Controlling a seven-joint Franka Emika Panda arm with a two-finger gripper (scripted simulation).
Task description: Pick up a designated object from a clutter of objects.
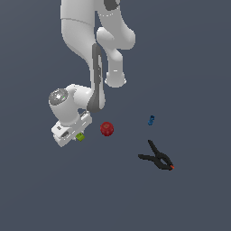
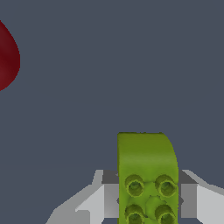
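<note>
The lime-green studded block (image 2: 146, 175) stands between my gripper's two fingers in the wrist view, and both finger pads (image 2: 110, 194) touch its sides. In the exterior view the block (image 1: 80, 136) peeks out under the white hand at the view's left. My gripper (image 1: 76, 133) is shut on it. The frames do not show whether the block rests on the floor or hangs just above it. The red ball (image 1: 106, 128) lies a short way to the exterior view's right of the gripper; its edge also shows in the wrist view (image 2: 6, 57).
A tiny blue piece (image 1: 151, 120) lies farther to the exterior view's right. A black clamp with red tips (image 1: 158, 158) lies below it in that view. The arm's white links (image 1: 90, 36) rise above the gripper. The floor is plain dark grey.
</note>
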